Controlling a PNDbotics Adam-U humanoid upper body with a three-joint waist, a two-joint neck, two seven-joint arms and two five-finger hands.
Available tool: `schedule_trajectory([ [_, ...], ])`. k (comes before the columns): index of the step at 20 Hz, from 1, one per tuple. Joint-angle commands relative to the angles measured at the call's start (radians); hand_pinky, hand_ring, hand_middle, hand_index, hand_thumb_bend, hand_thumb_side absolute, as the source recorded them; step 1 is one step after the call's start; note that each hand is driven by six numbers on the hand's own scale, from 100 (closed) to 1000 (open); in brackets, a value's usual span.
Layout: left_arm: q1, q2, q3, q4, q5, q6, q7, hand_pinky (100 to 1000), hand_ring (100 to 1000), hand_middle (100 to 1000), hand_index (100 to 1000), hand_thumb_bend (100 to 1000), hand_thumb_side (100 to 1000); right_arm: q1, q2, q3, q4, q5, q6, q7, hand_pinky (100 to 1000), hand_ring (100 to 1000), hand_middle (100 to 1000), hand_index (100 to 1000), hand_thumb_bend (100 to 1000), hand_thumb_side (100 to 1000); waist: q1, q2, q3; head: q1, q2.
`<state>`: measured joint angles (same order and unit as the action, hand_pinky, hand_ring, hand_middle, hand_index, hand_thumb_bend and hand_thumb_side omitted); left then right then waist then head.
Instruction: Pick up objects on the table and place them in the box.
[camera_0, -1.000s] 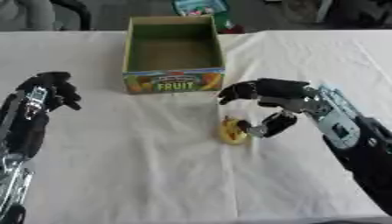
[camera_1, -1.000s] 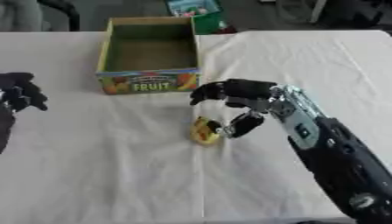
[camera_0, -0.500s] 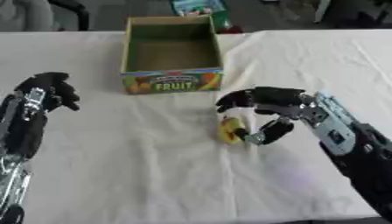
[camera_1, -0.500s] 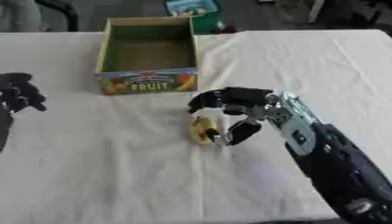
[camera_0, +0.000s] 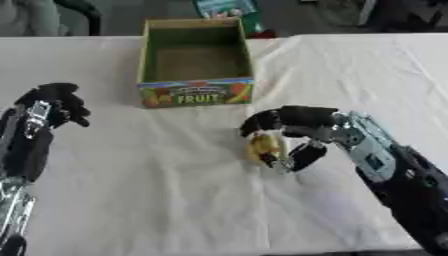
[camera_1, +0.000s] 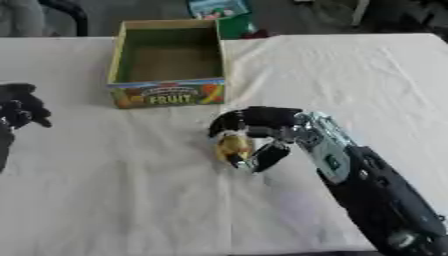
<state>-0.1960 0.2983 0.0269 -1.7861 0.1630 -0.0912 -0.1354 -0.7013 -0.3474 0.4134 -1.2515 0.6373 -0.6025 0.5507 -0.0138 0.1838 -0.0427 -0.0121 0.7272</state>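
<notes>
White cloth (camera_0: 157, 200) covers the whole table, with some soft folds in it. At the far side I see a dark floor and an open green bin with things in it, on the floor beyond the table.

I see the box (camera_0: 194, 92) standing upright on the cloth, at the far middle of the table. It is open on top, green inside, and its front wall has a colourful print with the word FRUIT. Nothing shows inside it.

My right hand (camera_0: 302, 131) comes in from the lower right and is low over the cloth, in front of the box and a little to its right. Its fingers (camera_0: 267, 120) curve over a small yellow thing (camera_0: 263, 146), and the thumb (camera_0: 302, 156) closes in from the near side, so the hand is curled around the thing. I cannot tell if the yellow thing lies on the cloth or is lifted a little, and I cannot make out what it is; it has a rounded shape with a darker spot. It is near the box but apart from it.

My left hand (camera_0: 54, 104) shows at the left edge, well apart from the box. Its fingers are curled in, and it holds nothing.
</notes>
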Motion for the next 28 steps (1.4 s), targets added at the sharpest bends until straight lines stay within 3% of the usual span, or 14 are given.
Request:
schedule_trajectory([
  [1,-0.012,0.016,0.000,-0.021,0.001,-0.001,-0.003,491,544,520,718,100,725,-0.010,-0.009,-0.009,-0.012,0.019,-0.161,0.134,688,792,762,824,100,277,0.003,-0.017,-0.001,-0.003,-0.014],
  [12,-0.013,0.017,0.000,-0.021,0.002,0.000,-0.002,491,545,521,718,100,724,-0.004,-0.008,-0.027,0.024,0.117,-0.181,-0.061,525,524,412,517,100,244,0.003,-0.018,-0.001,-0.002,-0.018],
  [16,-0.013,0.017,0.000,-0.020,0.002,0.000,-0.002,491,545,521,719,100,724,-0.005,-0.006,-0.036,0.043,0.144,-0.197,-0.171,372,379,273,376,100,215,0.001,-0.018,-0.001,-0.001,-0.019],
  [17,-0.014,0.017,0.001,-0.020,0.002,0.000,-0.002,491,545,521,719,100,724,-0.006,-0.006,-0.038,0.047,0.150,-0.202,-0.197,288,314,223,326,100,208,0.001,-0.018,-0.001,-0.001,-0.020],
  [18,-0.014,0.017,0.001,-0.020,0.002,0.000,-0.002,491,545,521,719,100,724,-0.006,-0.005,-0.040,0.050,0.156,-0.208,-0.224,262,296,208,312,100,206,0.001,-0.017,-0.001,-0.001,-0.020],
  [19,-0.014,0.017,0.001,-0.020,0.002,0.000,-0.001,491,545,521,719,100,724,-0.008,-0.005,-0.042,0.051,0.160,-0.213,-0.250,157,221,149,256,100,200,0.001,-0.017,-0.001,-0.001,-0.021],
  [22,-0.013,0.017,0.001,-0.021,0.002,0.000,-0.001,491,545,521,719,100,723,-0.013,-0.006,-0.051,0.045,0.163,-0.224,-0.334,100,130,100,189,100,198,0.001,-0.018,-0.001,-0.001,-0.021],
  [23,-0.013,0.017,0.002,-0.021,0.002,0.000,0.000,491,545,521,719,100,723,-0.015,-0.007,-0.055,0.041,0.160,-0.225,-0.360,100,118,100,183,100,254,0.000,-0.018,-0.001,0.000,-0.021],
  [24,-0.013,0.017,0.001,-0.021,0.003,0.000,0.000,491,545,521,719,100,723,-0.019,-0.009,-0.058,0.034,0.157,-0.225,-0.382,100,114,100,181,100,201,0.000,-0.018,-0.001,0.000,-0.022],
  [28,-0.012,0.018,0.001,-0.022,0.004,0.000,0.000,491,545,521,719,100,721,-0.054,-0.025,-0.075,-0.005,0.137,-0.212,-0.432,100,112,100,180,100,208,-0.001,-0.021,-0.001,0.001,-0.022],
])
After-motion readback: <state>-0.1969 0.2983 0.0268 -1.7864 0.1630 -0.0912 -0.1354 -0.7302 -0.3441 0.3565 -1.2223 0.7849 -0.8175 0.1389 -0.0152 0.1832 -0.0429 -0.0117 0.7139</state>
